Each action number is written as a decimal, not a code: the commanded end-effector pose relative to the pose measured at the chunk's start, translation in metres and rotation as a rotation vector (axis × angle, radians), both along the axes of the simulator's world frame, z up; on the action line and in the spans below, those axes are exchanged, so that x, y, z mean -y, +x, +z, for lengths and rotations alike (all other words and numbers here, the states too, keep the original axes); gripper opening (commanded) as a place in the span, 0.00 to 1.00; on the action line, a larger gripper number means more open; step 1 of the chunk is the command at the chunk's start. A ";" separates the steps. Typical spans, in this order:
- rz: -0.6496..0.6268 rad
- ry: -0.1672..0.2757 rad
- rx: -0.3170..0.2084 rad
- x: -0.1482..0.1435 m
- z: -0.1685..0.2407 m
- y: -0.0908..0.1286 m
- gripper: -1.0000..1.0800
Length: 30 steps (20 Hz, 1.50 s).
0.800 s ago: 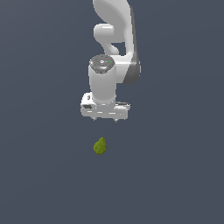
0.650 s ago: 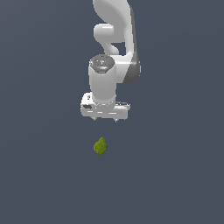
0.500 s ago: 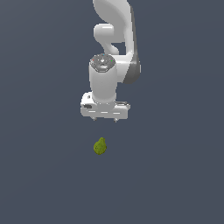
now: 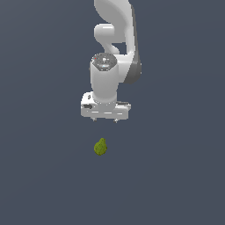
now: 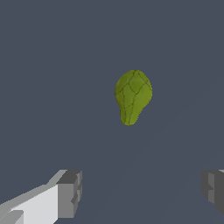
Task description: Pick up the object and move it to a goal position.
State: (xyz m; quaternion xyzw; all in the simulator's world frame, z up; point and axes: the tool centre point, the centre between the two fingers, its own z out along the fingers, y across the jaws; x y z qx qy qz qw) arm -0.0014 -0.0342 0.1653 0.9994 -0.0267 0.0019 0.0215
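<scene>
Tool open above the pear, nothing gripped.

I had the tool (image 4: pixel 104 118) hanging clear of the small olive-green pear (image 4: pixel 100 147), which lay alone on the plain dark desk (image 4: pixel 176 176), below the tool in the exterior view. Through the wrist camera I saw the pear (image 5: pixel 133 96) with its mottled skin, lying ahead of the two grey fingertips (image 5: pixel 70 193), which stood wide apart and touched nothing.

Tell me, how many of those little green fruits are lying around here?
1. The small olive-green pear-shaped fruit lies alone on the dark grey floor, below the white gripper, untouched. Nothing seems hidden.
</scene>
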 end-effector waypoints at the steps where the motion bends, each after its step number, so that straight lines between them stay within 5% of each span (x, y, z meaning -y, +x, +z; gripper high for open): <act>1: -0.018 0.002 0.000 0.001 -0.002 0.003 0.96; 20: -0.414 0.038 0.007 0.019 -0.062 0.063 0.96; 30: -0.478 0.042 0.007 0.022 -0.074 0.071 0.96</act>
